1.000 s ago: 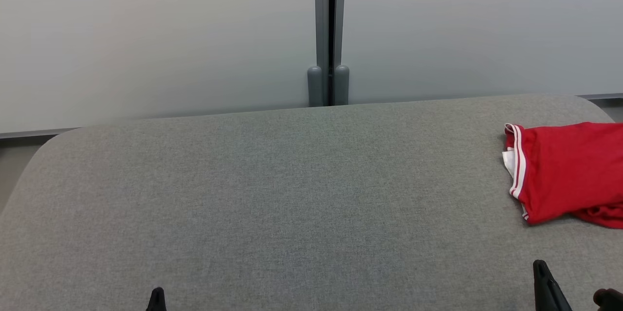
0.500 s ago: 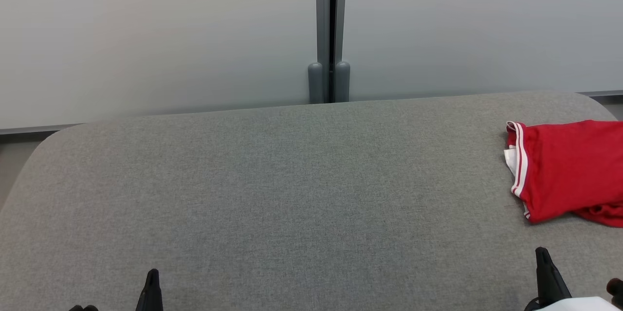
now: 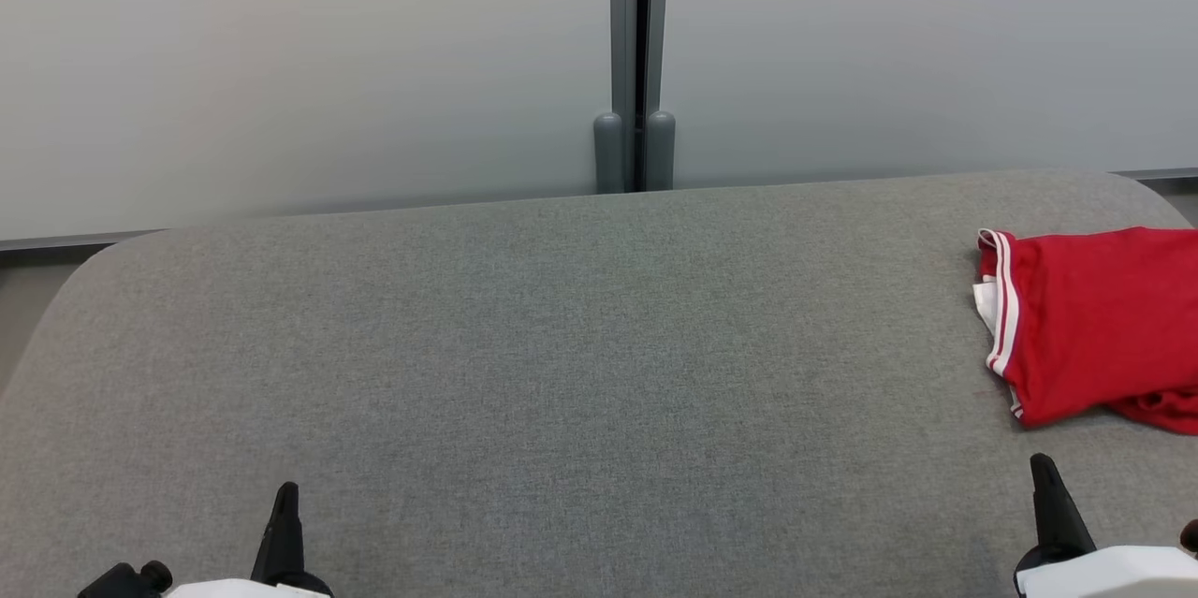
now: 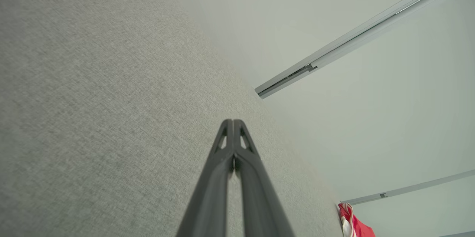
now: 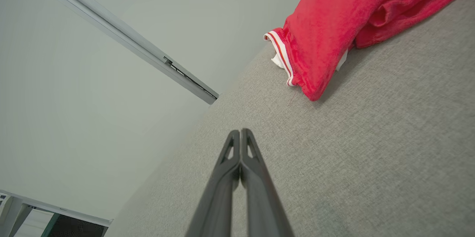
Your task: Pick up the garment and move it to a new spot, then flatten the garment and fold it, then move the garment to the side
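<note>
Head view: the red garment (image 3: 1095,322) with white stripes at its hem lies folded over at the right side of the grey fabric surface (image 3: 580,345), partly cut by the frame edge. The right gripper (image 3: 1042,467) is near it – not touching. The left gripper (image 3: 285,495) is well apart. Both have fingers pressed together and hold nothing – the wrist views show this clearly.

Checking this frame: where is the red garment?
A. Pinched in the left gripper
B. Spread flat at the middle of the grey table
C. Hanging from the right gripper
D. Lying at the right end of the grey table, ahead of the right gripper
D: the red garment lies on the grey table at its right end, apart from the right gripper, which is shut on nothing.
</note>
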`<state>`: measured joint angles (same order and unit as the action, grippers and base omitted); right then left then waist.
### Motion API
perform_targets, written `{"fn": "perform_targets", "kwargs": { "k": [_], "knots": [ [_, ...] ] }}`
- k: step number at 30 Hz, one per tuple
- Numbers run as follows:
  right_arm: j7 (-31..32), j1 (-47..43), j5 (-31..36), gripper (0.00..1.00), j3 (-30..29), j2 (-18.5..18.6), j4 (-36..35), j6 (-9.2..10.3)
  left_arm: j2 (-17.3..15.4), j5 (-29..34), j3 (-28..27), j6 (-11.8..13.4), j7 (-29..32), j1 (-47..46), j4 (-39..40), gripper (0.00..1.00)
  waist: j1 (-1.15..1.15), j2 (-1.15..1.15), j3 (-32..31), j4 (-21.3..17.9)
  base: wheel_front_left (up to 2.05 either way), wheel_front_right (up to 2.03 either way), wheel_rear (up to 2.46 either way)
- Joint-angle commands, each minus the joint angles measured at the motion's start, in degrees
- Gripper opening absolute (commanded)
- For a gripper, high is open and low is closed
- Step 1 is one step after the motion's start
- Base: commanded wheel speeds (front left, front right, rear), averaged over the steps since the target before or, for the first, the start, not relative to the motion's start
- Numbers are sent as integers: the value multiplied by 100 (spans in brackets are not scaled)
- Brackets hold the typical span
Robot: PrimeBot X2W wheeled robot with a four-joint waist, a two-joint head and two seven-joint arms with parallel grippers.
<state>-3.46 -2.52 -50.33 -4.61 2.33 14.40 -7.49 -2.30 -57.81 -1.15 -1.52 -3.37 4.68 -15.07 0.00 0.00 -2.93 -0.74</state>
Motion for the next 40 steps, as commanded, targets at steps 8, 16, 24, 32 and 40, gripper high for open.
{"fn": "perform_targets", "kwargs": {
  "k": [8,16,24,32,40],
  "knots": [
    [167,245,-660,0,-45,61,-65,-1,-41,-547,-112,-130,150,-309,85,0,0,0,32,8,0,0,0],
    [297,346,-1192,0,-71,64,-63,-1,-46,-980,-178,-205,280,-435,90,0,0,0,65,16,0,0,0],
    [413,440,-1691,0,-94,66,-60,-1,-51,-1389,-244,-268,395,-552,93,0,0,0,97,23,0,0,0],
    [541,538,-2209,0,-119,69,-57,-1,-56,-1819,-306,-346,521,-681,98,0,0,0,134,32,0,0,0],
    [646,621,-2639,0,-139,70,-55,-1,-59,-2171,-359,-408,630,-782,102,0,0,0,167,40,0,0,0]
  ]
}}
